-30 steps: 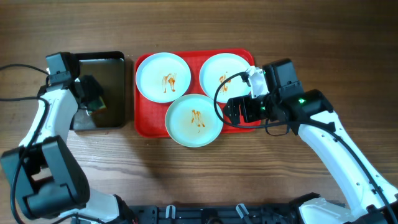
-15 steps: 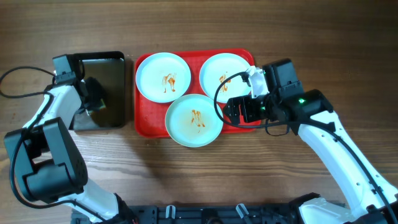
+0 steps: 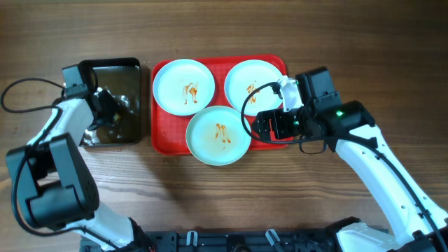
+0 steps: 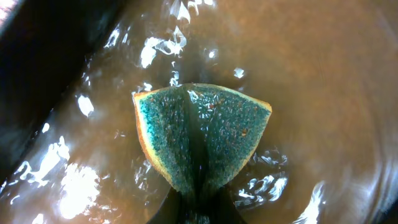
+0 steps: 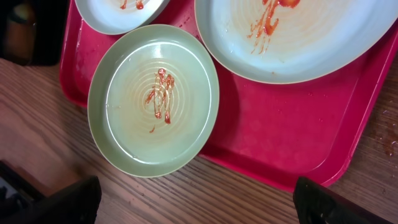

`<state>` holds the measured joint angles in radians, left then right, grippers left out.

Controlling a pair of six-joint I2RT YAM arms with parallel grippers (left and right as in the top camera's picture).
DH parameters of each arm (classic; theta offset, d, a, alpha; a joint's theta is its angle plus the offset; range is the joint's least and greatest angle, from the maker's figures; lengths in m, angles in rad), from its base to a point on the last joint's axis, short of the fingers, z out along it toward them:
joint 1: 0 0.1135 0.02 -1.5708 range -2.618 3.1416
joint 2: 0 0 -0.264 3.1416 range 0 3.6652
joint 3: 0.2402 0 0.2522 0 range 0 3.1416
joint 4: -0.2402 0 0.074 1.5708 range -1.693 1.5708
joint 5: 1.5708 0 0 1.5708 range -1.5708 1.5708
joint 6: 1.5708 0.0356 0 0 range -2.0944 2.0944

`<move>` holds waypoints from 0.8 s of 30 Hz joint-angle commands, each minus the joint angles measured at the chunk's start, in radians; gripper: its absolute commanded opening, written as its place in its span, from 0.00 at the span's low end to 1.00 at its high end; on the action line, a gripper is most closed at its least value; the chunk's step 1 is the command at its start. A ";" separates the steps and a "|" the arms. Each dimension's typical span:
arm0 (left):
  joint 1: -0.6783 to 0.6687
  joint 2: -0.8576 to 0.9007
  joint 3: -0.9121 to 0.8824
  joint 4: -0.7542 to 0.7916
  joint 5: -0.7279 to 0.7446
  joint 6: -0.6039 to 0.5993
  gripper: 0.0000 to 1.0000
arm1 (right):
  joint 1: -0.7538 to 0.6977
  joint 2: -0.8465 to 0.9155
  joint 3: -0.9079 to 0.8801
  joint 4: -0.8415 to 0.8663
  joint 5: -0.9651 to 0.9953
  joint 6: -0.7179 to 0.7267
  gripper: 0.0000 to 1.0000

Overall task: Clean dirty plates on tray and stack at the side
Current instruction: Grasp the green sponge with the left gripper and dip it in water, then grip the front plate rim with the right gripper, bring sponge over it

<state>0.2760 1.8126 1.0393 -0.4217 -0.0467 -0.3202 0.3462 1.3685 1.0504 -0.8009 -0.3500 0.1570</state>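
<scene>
Three pale mint plates with orange sauce smears lie on the red tray (image 3: pixel 162 133): back left (image 3: pixel 183 85), back right (image 3: pixel 255 82), and front middle (image 3: pixel 218 135), which overhangs the tray's front rim. My left gripper (image 3: pixel 106 115) is down in the black pan of water, shut on a green scouring sponge (image 4: pixel 211 130) with a yellow edge, pinched into a fold. My right gripper (image 3: pixel 271 124) hovers over the tray's front right corner, open and holding nothing. In the right wrist view the front plate (image 5: pixel 186 130) lies ahead of its spread fingers (image 5: pixel 56 202).
The black metal pan (image 3: pixel 129 68) stands left of the tray, filled with rippling brownish water (image 4: pixel 323 93). Bare wooden table (image 3: pixel 315 203) lies in front of and to the right of the tray. A cable (image 3: pixel 21 87) loops left of my left arm.
My left gripper has closed on the sponge in the pan and shifted slightly right; the water now ripples. The right arm and the plates have not moved.
</scene>
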 commanded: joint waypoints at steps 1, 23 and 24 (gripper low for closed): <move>-0.006 -0.129 -0.005 -0.015 0.110 0.071 0.04 | 0.003 -0.009 0.016 -0.002 0.010 0.011 1.00; -0.278 0.002 -0.026 -0.072 0.102 0.107 0.04 | 0.003 -0.009 0.016 -0.005 0.014 0.011 1.00; -0.277 -0.009 -0.026 -0.079 0.101 0.108 0.04 | 0.003 -0.009 0.016 -0.005 0.013 0.011 1.00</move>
<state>0.0055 1.8099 1.0237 -0.4824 0.0471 -0.2356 0.3462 1.3685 1.0504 -0.8066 -0.3500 0.1570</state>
